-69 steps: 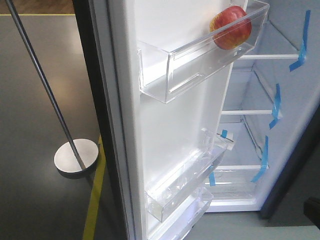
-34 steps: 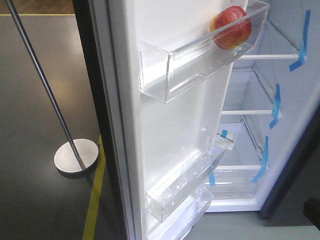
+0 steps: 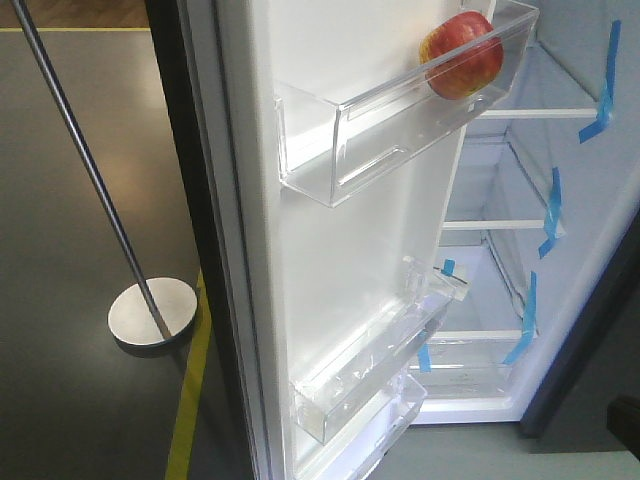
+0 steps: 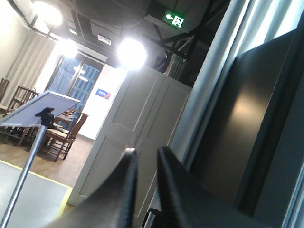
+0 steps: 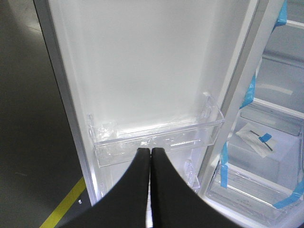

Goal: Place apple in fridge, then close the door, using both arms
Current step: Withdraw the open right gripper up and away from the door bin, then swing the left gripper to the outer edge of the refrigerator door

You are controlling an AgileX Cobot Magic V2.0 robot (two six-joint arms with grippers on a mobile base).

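Observation:
The apple (image 3: 462,53), red with a yellow blush, rests in the top clear bin (image 3: 370,145) of the door (image 3: 340,270). The door stands wide open, its white lining facing me. Behind it the fridge (image 3: 575,190) shows white walls, shelves and blue tape strips. Only my right gripper appears in the front view, at the lower right edge. In the left wrist view my left gripper (image 4: 146,154) is slightly open and empty beside the door's dark outer face (image 4: 237,142). My right gripper (image 5: 150,151) is shut on nothing, pointing at the door's lower bin (image 5: 190,133).
A shiny stanchion pole (image 3: 80,160) with a round base (image 3: 152,315) stands on the dark floor left of the door. A yellow floor line (image 3: 190,400) runs by the door's foot. A sign stand (image 4: 28,142) and white double doors (image 4: 137,128) lie beyond the left gripper.

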